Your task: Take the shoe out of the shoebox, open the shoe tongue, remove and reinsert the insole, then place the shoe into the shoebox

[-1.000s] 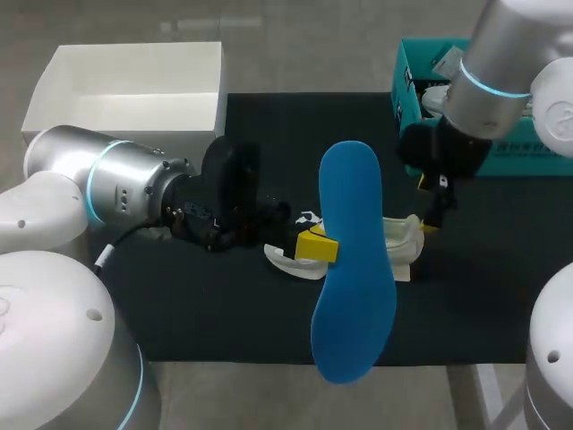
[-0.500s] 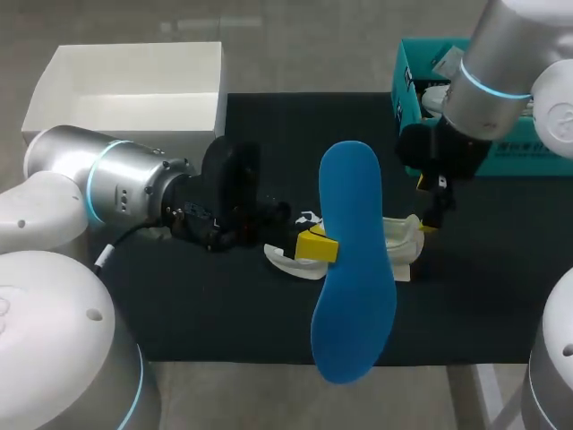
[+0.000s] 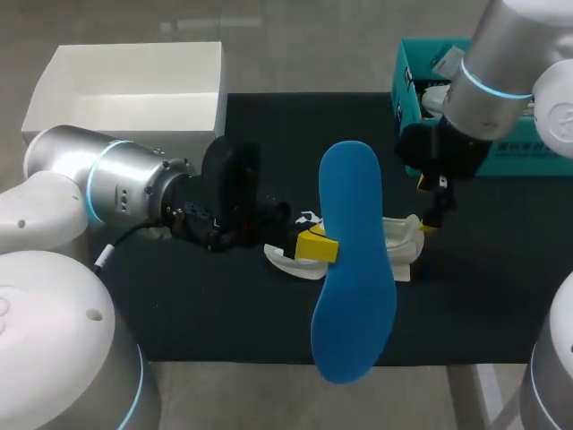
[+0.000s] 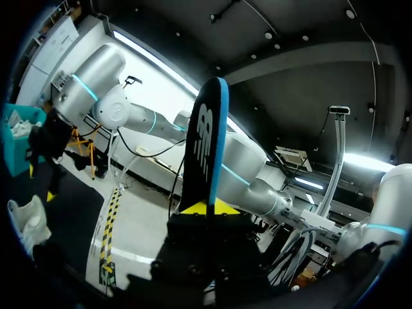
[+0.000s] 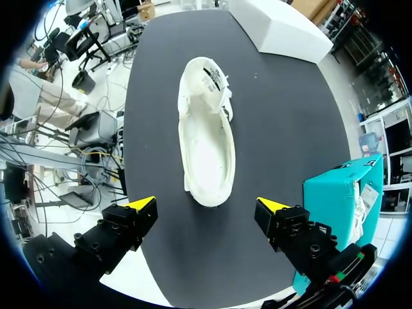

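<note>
Still, insole held aloft, shoe unmoved

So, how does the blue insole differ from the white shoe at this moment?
The insole is blue; the shoe is white. The insole is a flat sheet, while the shoe is a hollow body with its opening facing up. The insole is held up in the air by the left pincer; the shoe lies on the black mat. Both share a long foot-shaped outline.
</note>
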Robot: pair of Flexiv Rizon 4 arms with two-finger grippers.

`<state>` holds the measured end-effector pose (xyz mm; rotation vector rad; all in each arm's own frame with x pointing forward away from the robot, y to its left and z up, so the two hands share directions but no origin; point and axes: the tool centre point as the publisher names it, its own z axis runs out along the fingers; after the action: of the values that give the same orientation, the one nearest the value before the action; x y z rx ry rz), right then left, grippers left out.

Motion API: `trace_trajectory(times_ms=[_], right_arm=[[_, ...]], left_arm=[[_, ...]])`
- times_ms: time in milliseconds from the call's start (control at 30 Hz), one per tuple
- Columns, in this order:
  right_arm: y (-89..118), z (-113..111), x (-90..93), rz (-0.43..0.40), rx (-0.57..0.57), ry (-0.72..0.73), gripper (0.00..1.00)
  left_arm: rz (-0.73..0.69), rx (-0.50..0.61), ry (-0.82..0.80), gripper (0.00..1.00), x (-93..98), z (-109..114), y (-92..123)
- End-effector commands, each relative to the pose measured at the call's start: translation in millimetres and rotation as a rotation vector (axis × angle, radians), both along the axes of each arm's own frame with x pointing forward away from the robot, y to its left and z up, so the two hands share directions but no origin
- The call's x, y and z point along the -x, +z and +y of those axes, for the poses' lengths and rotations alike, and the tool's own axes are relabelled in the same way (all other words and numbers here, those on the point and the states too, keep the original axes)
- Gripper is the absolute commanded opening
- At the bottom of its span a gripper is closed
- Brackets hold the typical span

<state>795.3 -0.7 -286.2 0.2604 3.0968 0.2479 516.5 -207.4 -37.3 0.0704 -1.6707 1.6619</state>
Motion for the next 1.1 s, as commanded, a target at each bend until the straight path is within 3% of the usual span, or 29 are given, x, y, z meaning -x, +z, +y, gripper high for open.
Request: trace_trajectory(times_ms=[33, 500, 900, 1100], right_arm=[[-0.2, -0.2, 1.3, -0.003, 0.001, -0.001, 1.00], [-7.7, 13.6, -16.3, -0.007, 0.054, 0.000, 1.00], [-39.9, 42.6, -65.0, -0.049, 0.070, 0.076, 1.00], [-56.7, 47.1, -78.0, -0.030, 0.065, 0.084, 1.00]], left_arm=[[0.001, 0.002, 0.000, 0.00, 0.2, -1.7, -1.1], [0.001, 0.002, 0.000, 0.00, 0.2, -1.7, -1.1], [0.001, 0.002, 0.000, 0.00, 0.2, -1.7, -1.1], [0.001, 0.002, 0.000, 0.00, 0.2, -1.7, -1.1]])
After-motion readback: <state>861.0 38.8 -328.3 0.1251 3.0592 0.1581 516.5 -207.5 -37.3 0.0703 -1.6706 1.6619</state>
